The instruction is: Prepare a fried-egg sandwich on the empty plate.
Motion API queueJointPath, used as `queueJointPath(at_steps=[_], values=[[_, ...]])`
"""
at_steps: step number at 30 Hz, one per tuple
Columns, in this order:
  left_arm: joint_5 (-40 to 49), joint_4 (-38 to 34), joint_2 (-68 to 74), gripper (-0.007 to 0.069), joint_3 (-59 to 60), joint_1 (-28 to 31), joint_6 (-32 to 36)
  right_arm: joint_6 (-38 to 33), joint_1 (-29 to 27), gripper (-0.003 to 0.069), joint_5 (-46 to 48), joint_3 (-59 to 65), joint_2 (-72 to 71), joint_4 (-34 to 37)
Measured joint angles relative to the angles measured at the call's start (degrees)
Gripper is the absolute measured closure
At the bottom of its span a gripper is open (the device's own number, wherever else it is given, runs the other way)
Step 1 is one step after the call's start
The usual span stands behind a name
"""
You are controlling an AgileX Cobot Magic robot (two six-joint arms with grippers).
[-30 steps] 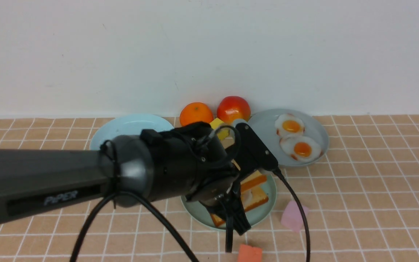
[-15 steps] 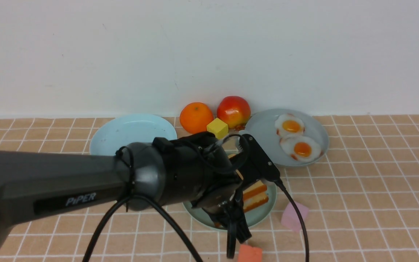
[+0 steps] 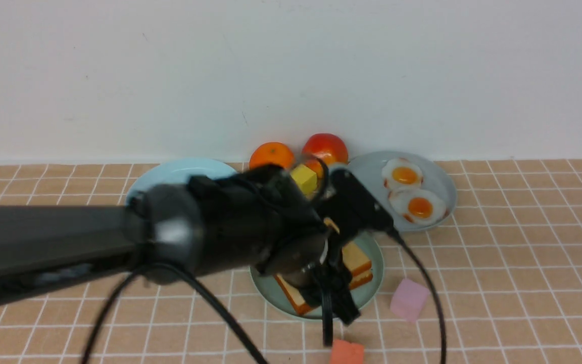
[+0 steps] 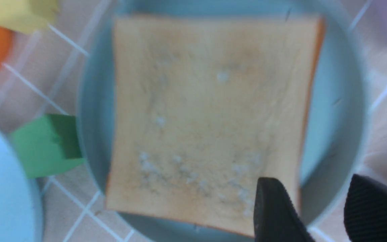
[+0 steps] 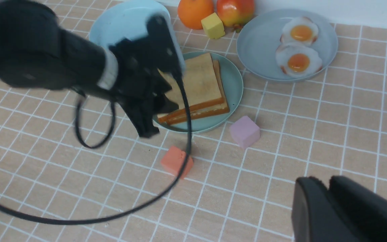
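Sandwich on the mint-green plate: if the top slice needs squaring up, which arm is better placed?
Left, probably. The left gripper hangs open directly over the top slice on the mint-green plate. The right gripper is slightly open and far from it, with the pink cube in between.

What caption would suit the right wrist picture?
Left gripper over toast sandwich on the mint-green plate; two fried eggs sit nearby.
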Motion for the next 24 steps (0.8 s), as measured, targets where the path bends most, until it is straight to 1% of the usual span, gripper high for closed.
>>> queueJointPath(at_steps=[1, 2, 5, 6, 7, 8, 10, 12, 14, 16, 18, 20, 21, 24], values=[[0.3, -1.3, -2.3, 0.0326, 0.0, -0.2, -0.1, 0.0, 0.0, 0.0565, 0.0, 0.0, 0.0, 0.0], [1.0, -3.3, -7.0, 0.0351, 0.0, -0.5, -0.4, 0.0, 0.0, 0.0564, 0.0, 0.0, 0.0, 0.0], [1.3, -7.1, -14.8, 0.0431, 0.3, -1.6, -1.1, 0.0, 0.0, 0.0564, 0.1, 0.0, 0.0, -0.3], [0.3, -8.9, -19.6, 0.0481, 1.0, -2.0, -1.2, 0.0, 0.0, 0.0564, 0.3, 0.0, 0.0, -0.7], [-0.5, -9.9, -22.0, 0.0508, 1.6, -2.2, -1.3, 0.0, 0.0, 0.0564, 0.5, 0.0, 0.0, -0.9], [-1.8, -11.3, -26.2, 0.0554, 3.1, -2.3, -1.3, 0.0, 0.0, 0.0564, 0.7, 0.0, 0.0, -1.3], [-7.4, -14.9, -35.4, 0.0638, 8.5, -2.5, -1.3, 0.0, 0.0, 0.0564, 1.7, 0.0, 0.0, -2.6], [-10.8, -16.2, -41.1, 0.0638, 13.3, -2.5, -1.4, 0.0, 0.0, 0.0564, 2.6, 0.0, 0.0, -3.5], [-18.1, -18.1, -50.0, 0.0638, 22.8, -2.5, -1.4, 0.0, 0.0, 0.0564, 4.7, 0.0, -0.5, -5.3], [-24.1, -18.1, -56.0, 0.0638, 30.2, -2.5, -1.4, 0.6, 0.0, 0.0564, 5.5, 0.0, -1.6, -6.6], [-30.8, -18.4, -62.9, 0.0638, 39.5, -2.5, -1.4, 2.5, 0.0, 0.0564, 5.5, 0.0, -4.1, -8.4], [-32.8, -18.4, -64.9, 0.0638, 43.0, -2.5, -1.4, 3.4, 0.0, 0.0564, 5.5, 0.0, -5.5, -9.2], [-36.6, -18.4, -68.2, 0.0638, 47.3, -2.5, -1.4, 5.0, 0.0, 0.0564, 5.5, 0.0, -7.9, -10.6], [-41.4, -18.4, -71.9, 0.0638, 54.2, -2.5, -1.4, 7.8, 0.0, 0.0564, 5.6, 0.0, -12.0, -12.5]])
